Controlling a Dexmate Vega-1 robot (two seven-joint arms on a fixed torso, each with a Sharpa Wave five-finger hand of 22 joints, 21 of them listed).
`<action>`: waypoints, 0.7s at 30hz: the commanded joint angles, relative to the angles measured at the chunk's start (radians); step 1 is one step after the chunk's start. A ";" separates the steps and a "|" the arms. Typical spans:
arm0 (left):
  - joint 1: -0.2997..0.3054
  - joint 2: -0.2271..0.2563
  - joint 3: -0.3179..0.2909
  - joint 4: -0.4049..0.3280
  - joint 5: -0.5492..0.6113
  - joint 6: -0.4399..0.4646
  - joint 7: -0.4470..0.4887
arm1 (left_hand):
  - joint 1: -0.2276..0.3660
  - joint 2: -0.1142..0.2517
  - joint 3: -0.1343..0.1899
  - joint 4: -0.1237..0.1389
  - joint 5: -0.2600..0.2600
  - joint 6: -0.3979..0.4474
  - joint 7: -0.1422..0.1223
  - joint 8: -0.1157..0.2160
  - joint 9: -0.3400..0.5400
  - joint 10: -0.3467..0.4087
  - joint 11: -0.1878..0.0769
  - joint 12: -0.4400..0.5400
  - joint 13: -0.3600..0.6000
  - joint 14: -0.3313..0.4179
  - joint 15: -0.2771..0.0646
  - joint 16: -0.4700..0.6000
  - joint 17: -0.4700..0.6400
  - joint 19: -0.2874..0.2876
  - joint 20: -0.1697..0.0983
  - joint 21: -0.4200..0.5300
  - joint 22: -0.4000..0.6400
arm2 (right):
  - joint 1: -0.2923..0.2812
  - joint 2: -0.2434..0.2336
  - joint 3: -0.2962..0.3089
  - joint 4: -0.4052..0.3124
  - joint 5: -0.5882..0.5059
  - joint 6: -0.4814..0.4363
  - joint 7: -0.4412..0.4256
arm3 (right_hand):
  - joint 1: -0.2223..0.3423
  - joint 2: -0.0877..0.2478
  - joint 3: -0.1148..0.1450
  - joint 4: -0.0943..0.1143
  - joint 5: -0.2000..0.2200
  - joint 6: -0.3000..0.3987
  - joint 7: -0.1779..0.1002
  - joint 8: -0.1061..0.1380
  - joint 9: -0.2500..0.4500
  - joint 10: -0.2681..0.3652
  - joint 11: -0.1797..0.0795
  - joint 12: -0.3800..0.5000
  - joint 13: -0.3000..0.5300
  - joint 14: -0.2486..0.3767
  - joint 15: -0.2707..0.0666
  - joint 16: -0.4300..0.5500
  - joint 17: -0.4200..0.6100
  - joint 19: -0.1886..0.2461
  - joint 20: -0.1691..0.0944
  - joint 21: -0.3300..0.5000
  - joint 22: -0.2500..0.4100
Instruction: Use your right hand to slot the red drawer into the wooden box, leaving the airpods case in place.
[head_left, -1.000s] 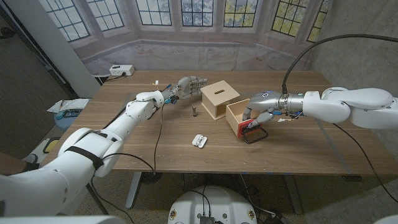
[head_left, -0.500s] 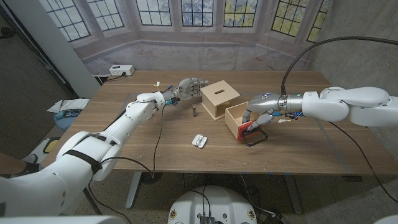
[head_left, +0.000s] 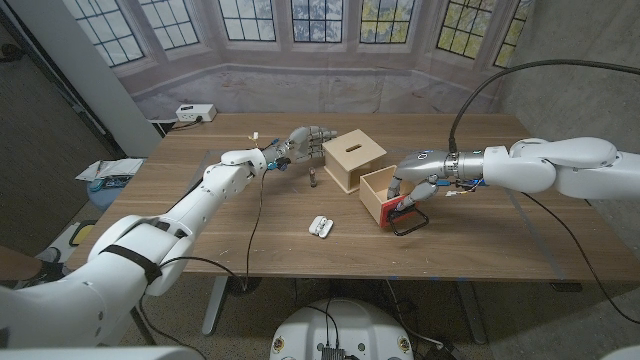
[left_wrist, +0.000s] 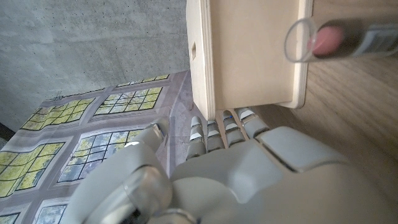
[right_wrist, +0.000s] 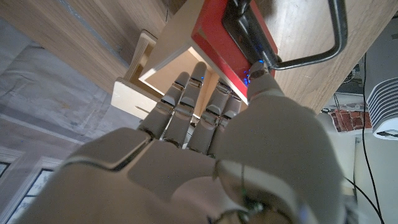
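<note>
Moved: the right hand (head_left: 413, 186) and the red drawer (head_left: 383, 194) have slid a little closer to the wooden box (head_left: 354, 160) than a second ago; the left hand (head_left: 304, 140) stays where it was.
Drawer: an open tray of pale plywood with a glossy red front and a black wire loop handle (head_left: 412, 219); it lies just beside the box's open side, apparently touching it, not yet inside.
Box: a plain light-wood cube with a narrow slot in its top, smooth flat panels.
Right hand: grasping the drawer, fingers (right_wrist: 186, 102) curled down into the tray and thumb against the red front near the handle; forearm stretched in level from the right.
Left hand: fingertips (left_wrist: 224, 121) pressed against the box's left side, bracing it rather than gripping; fingers together, arm reaching long across the table (head_left: 200, 220).
Earbud case: a small white rounded case (head_left: 320, 226) lying on the brown wood-grain table, well apart from both hands, nearer the front edge.
Tube: a small clear tube (left_wrist: 339, 38) with something pink inside, just beside the box.
</note>
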 joint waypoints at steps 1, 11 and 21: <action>0.025 0.019 0.003 -0.054 -0.010 0.021 0.018 | 0.000 0.004 0.007 0.003 0.002 -0.003 -0.005 0.001 0.002 0.011 0.000 0.000 0.002 0.013 -0.001 0.001 0.001 0.001 0.004 -0.003 0.006 | 0.020 0.030 -0.020 0.048 -0.012 0.045 -0.021 | 0.010 0.016 -0.005 0.002 0.007 0.054 -0.054 0.005 0.003 0.034 -0.028 -0.006 0.001 0.008 -0.151 -0.003 0.002 0.011 -0.080 -0.004 0.004; 0.045 0.034 0.005 -0.092 -0.020 0.031 0.035 | -0.002 0.004 0.008 0.003 0.002 -0.003 -0.005 0.001 0.002 0.011 -0.002 -0.001 0.002 0.013 -0.001 0.000 0.001 0.001 0.005 -0.003 0.006 | 0.034 0.057 -0.033 0.085 -0.025 0.079 -0.036 | 0.012 0.017 -0.006 0.001 0.007 0.054 -0.053 0.004 0.003 0.035 -0.028 -0.007 0.002 0.010 -0.151 -0.004 0.003 0.011 -0.081 -0.004 0.004; 0.062 0.048 0.007 -0.128 -0.029 0.043 0.055 | -0.004 0.004 0.010 0.002 0.002 -0.002 -0.006 0.002 0.002 0.011 -0.002 -0.001 0.003 0.014 -0.001 0.000 0.001 0.001 0.006 -0.003 0.006 | 0.049 0.079 -0.043 0.122 -0.037 0.114 -0.048 | 0.014 0.017 -0.007 0.000 0.007 0.053 -0.054 0.002 0.003 0.036 -0.028 -0.009 0.001 0.012 -0.152 -0.006 0.003 0.012 -0.081 -0.004 0.004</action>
